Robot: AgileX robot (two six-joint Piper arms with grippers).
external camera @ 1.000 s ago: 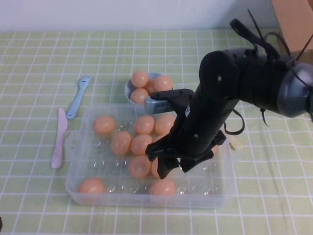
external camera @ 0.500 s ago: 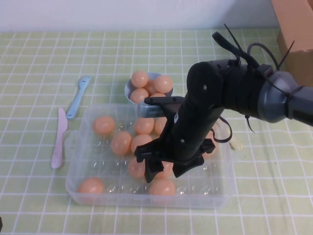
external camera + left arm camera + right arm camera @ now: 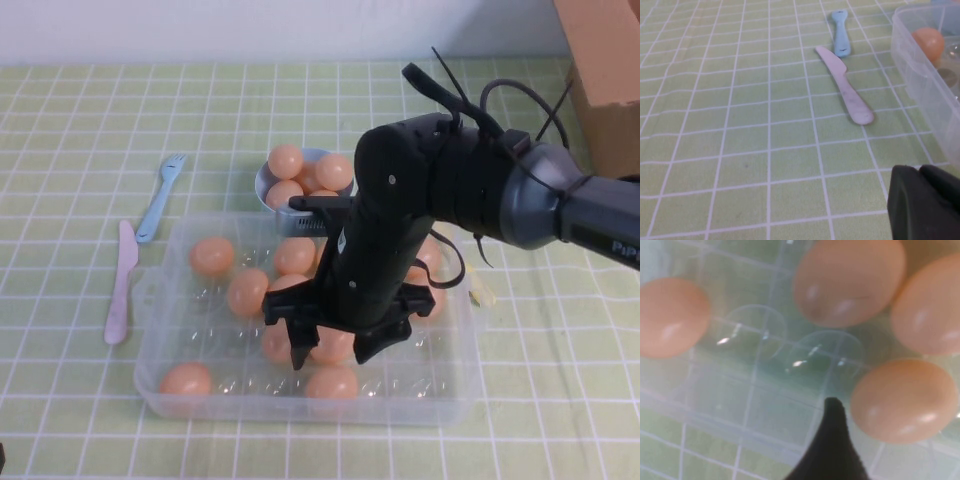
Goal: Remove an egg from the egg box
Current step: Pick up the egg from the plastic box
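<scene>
The clear plastic egg box lies at the front middle of the table with several orange-tan eggs in its dimples. My right gripper is open and just above the eggs in the box, its two fingers not yet down on either side of one egg. In the right wrist view one dark fingertip is just beside that egg, apart from it; the other finger is out of frame. My left gripper is shut and low over the tablecloth, left of the box wall.
A small light-blue bowl with eggs stands just behind the box. A pink knife and a blue fork lie left of the box. A cardboard box stands at the back right.
My right arm has moved left and lower over the egg box, bringing the open fingers above an egg in the front rows. The eggs have not moved.
</scene>
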